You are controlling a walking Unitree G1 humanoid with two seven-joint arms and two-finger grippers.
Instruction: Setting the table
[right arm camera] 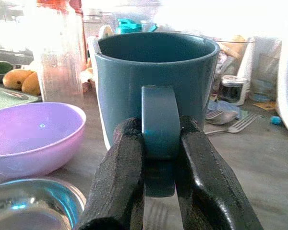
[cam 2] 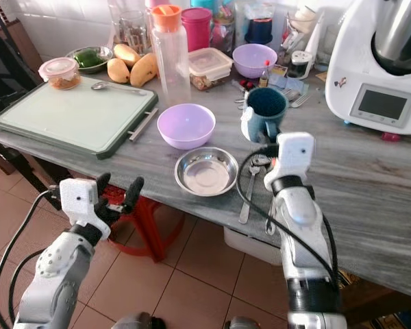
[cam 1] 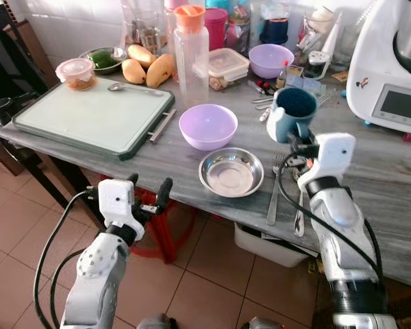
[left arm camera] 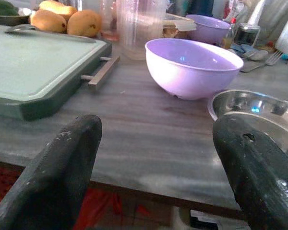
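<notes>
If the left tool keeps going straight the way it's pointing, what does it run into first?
Probably the table edge, just ahead of the open left tool. If it clears the edge, the purple bowl comes next, though depth is hard to judge.

mangoes (cam 1: 147, 67) – behind cutting board (cam 1: 89, 114) | white appliance (cam 1: 390, 68) – counter's right | red stool (cam 1: 161, 223)

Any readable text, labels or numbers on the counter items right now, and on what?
None can be read.
Appliance screen: blank grey, no digits legible.
Appliance side mark: too small to read.
Small bottle label: blurred.
Lidded tub, mug in the right gripper: no print visible.
</notes>
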